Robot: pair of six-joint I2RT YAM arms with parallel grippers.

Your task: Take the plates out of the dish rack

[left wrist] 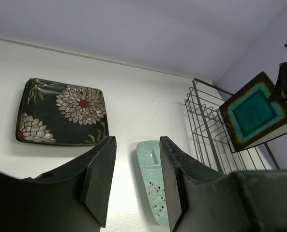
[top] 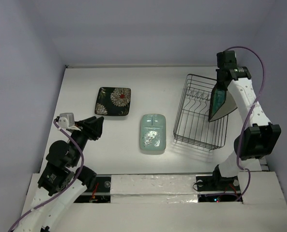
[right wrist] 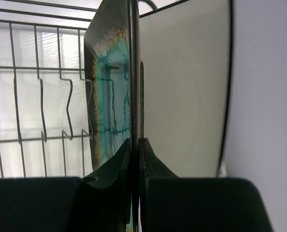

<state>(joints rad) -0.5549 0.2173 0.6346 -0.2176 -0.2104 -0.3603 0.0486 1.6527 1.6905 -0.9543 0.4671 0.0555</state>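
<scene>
While the right gripper [top: 223, 81] has its jaws pinched tight on the top edge of the teal plate [top: 217, 101], I want a straight lift. The lower corner should rise above the prongs of the dish rack [top: 196, 141] before I swing inward. The plate hangs tilted over the rack's right side, and the rack sits by the right edge of the table [top: 85, 87], toward the far right corner.

The hold is only a thin bite on the rim, so I would move slowly and keep the wrist from twisting, or the plate may pivot. In the right wrist view a pale cream surface [right wrist: 187, 96] stands just beside the teal plate. I cannot tell whether the fingers catch it too, so I would check that first.

The bare patch between the black plate and the rack looks a fair landing place. The black plate [top: 114, 101] lies toward the far left.

My right arm rises from the near right, elbow bent, wrist pointing down. The left gripper [top: 96, 126] hovers by the left edge, partly open and empty.
</scene>
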